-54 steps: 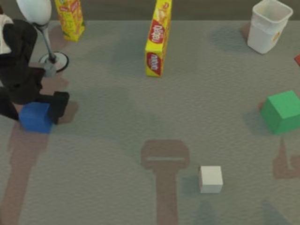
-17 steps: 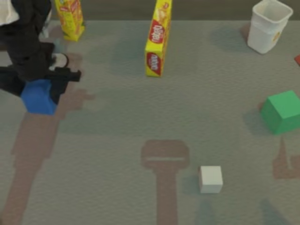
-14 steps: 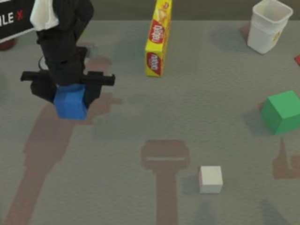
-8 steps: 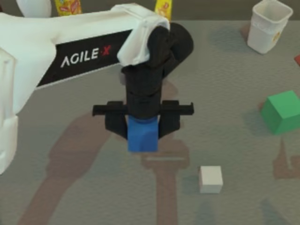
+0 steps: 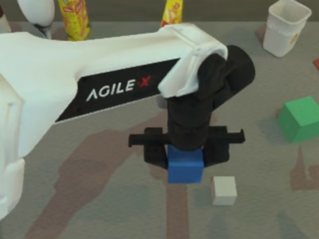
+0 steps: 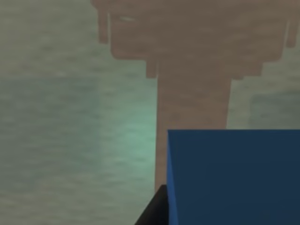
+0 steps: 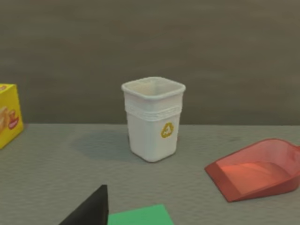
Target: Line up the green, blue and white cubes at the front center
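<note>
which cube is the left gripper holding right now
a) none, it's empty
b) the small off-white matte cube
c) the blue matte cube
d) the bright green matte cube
c: in the top view the left gripper is shut on the blue matte cube, holding it just left of the small off-white matte cube, while the bright green matte cube sits alone at the table's right.

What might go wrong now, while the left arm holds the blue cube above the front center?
1. The blue cube, held in the left tool, hangs close to the white cube; lowering it off target might knock that cube away.
2. The grip may loosen early, so the cube would drop and tumble.
3. The green cube sits far to the right, not yet lined up.
</note>
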### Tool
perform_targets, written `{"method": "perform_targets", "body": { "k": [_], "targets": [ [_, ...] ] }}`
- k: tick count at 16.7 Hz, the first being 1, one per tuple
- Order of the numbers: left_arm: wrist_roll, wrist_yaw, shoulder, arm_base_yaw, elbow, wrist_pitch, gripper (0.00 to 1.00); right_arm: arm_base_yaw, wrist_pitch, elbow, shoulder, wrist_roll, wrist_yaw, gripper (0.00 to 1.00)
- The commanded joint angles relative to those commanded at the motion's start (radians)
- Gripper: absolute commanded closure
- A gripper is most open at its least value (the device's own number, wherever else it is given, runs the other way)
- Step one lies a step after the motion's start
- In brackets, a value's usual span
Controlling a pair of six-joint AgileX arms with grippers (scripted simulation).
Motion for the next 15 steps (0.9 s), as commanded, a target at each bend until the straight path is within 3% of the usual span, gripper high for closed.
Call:
{"method": "perform_targets", "body": {
  "k": [4,10,15],
  "targets": [
    [0.004,0.0,0.014,0.003,-0.03,0.041,1.0,0.0,0.0,0.0,0.0,0.0,0.0,0.0],
    [0.003,0.001,0.069,0.003,-0.162,0.234,1.0,0.0,0.0,0.0,0.0,0.0,0.0,0.0],
    [0.003,0.001,0.074,0.002,-0.173,0.247,1.0,0.0,0.0,0.0,0.0,0.0,0.0,0.0]
  ]
}}
